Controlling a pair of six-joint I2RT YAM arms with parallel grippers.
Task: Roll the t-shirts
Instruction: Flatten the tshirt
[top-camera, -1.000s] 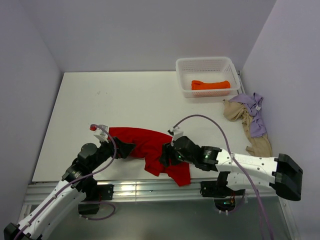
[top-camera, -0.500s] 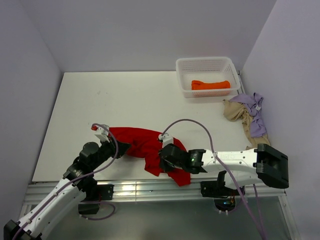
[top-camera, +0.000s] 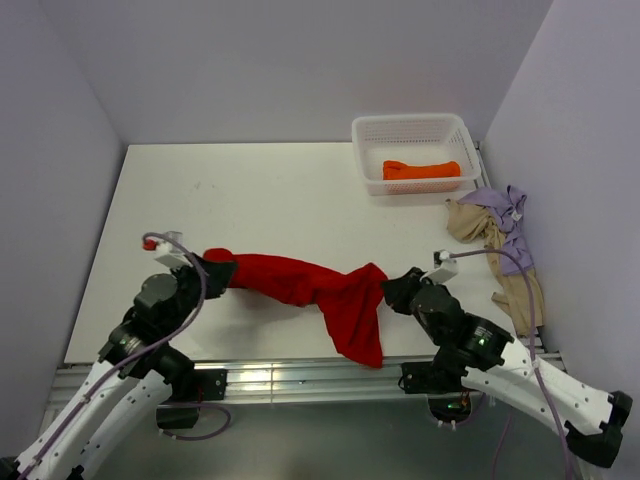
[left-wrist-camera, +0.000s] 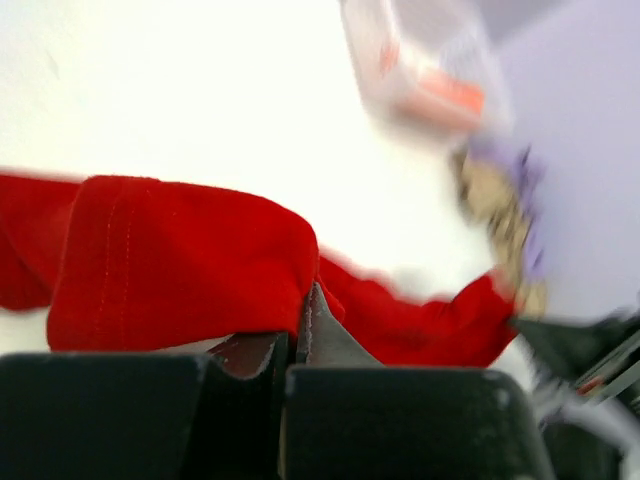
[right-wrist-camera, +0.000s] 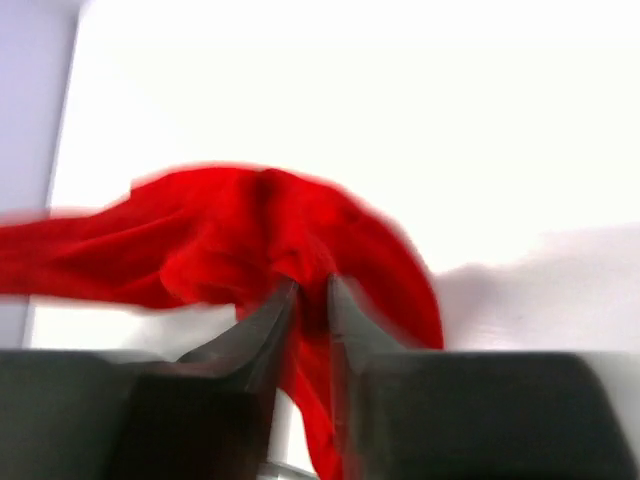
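Pinching the red shirt (top-camera: 300, 282) at both ends, I hold it drawn out in a band across the near part of the worktop (top-camera: 250, 190).

1. Left tool (top-camera: 216, 271): jaws pressed together on the left end of the red shirt. My left wrist view shows a fold of red cloth with a stitched seam lying over the tips, and no gap between them.
2. Right tool (top-camera: 393, 292): jaws almost together, pinching the right end of the red shirt. My right wrist view shows red cloth filling the narrow slot between the two tips.
3. Red shirt: it runs from the left tool to the right tool as a narrow, bunched strip. Just left of the right tool, a wider flap extends toward the near edge of the worktop and reaches it. I cannot tell whether the strip is lifted clear or resting on the surface.
4. Basket (top-camera: 410, 122): it stands at the far right corner of the worktop. The orange shirt (top-camera: 421, 170) lies inside it as a compact roll.
5. Beige shirt (top-camera: 468, 226) and lavender shirt (top-camera: 510, 228): they are heaped together at the right edge, just nearer to me than the basket, with the lavender one partly over the beige one. Both lie well apart from the red shirt.

My right wrist view is blurred, so finer cloth detail is unreadable there.
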